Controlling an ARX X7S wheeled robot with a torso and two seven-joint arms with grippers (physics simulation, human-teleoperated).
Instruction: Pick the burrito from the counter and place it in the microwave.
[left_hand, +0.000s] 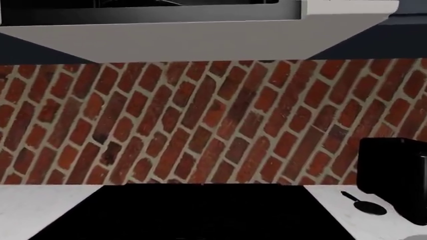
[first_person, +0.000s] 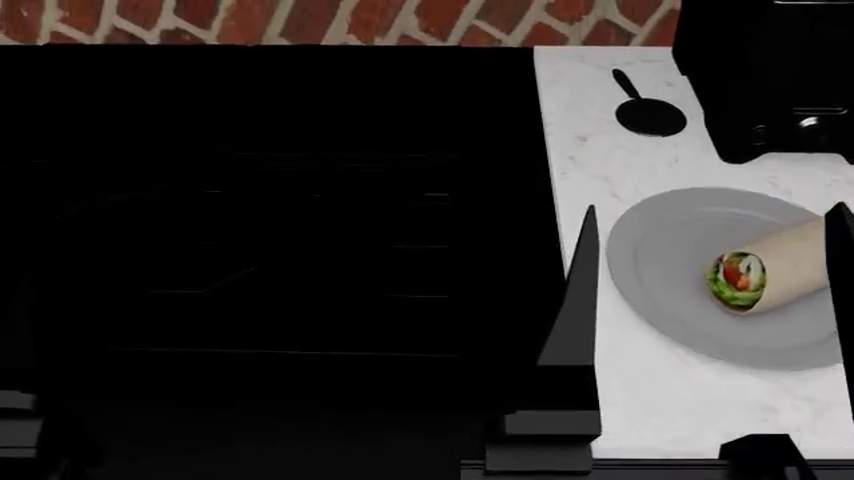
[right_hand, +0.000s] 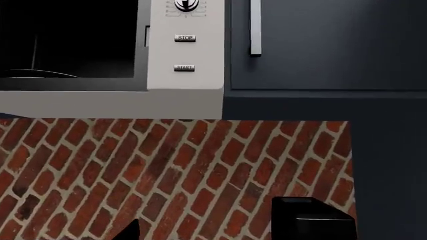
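The burrito (first_person: 767, 272) lies on a grey plate (first_person: 667, 262) on the white counter (first_person: 587, 150), its cut end with green and red filling facing the stove. My right gripper (first_person: 714, 208) is open, one black finger (first_person: 577, 290) left of the plate and the other at the frame's right edge, apart from the burrito. In the right wrist view only one dark fingertip (right_hand: 128, 232) shows. The microwave (right_hand: 185, 50) hangs above the brick wall, its dark cavity (right_hand: 67, 40) showing. My left gripper cannot be made out against the black stove.
The black stove top (first_person: 267, 250) fills the left of the head view. A black boxy appliance (first_person: 767, 70) stands at the counter's back right, with a small black pan-shaped item (first_person: 650, 115) beside it. A dark cabinet with a handle (right_hand: 255, 30) adjoins the microwave.
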